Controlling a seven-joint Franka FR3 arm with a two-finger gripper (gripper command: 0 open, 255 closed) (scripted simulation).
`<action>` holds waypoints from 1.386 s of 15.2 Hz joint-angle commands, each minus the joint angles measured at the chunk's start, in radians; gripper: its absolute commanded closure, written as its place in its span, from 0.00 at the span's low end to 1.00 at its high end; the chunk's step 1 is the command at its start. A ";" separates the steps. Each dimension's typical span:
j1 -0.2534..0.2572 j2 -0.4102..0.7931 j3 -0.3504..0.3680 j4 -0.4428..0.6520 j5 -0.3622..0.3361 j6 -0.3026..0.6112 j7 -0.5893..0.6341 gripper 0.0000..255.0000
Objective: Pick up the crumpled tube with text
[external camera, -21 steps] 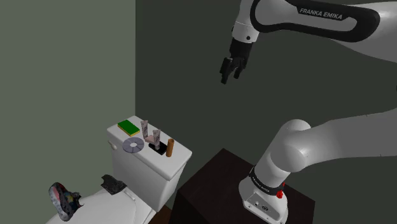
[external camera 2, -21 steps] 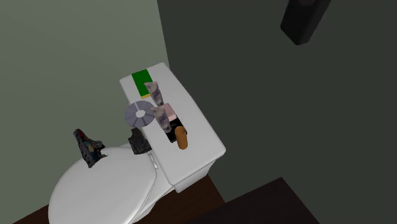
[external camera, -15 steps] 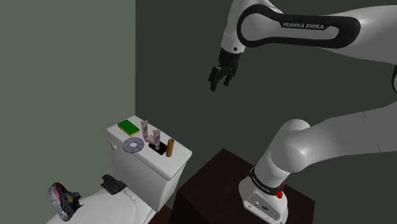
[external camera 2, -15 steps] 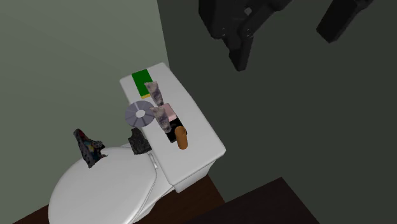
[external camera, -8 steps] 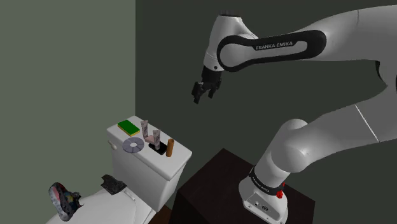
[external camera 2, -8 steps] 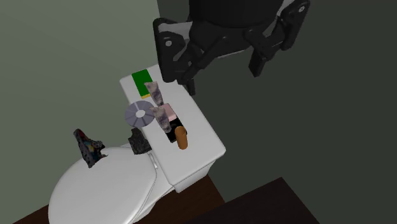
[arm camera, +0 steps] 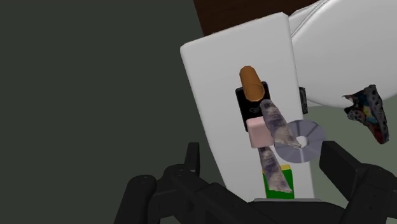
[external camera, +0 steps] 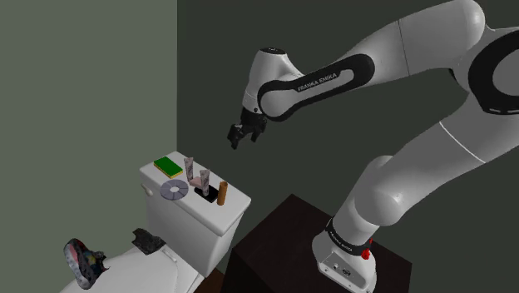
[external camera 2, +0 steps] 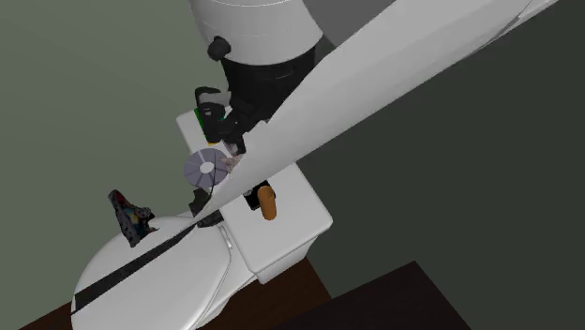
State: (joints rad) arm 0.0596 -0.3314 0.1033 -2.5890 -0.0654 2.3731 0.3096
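On top of the white toilet tank [arm camera: 210,95], 2 crumpled grey tubes stand beside a pink block [arm camera: 257,133]: the disc-side tube [arm camera: 277,124] and the sponge-side tube [arm camera: 273,170]. Which has text, I cannot tell. The gripper [external camera: 239,137] hangs above, fingers [arm camera: 192,156] apart. It should move left towards the tubes as it comes down, missing the brown roll [arm camera: 251,83]. It is lower and closer than before.
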 commanded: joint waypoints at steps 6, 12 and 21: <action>-0.012 0.294 0.047 0.084 -0.084 0.250 0.139 0.00; 0.017 0.544 0.033 0.219 -0.231 0.391 0.306 0.00; 0.072 0.702 -0.031 0.279 -0.327 0.497 0.403 0.00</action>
State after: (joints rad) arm 0.1290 0.3586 0.0772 -2.3147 -0.3859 2.8623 0.7079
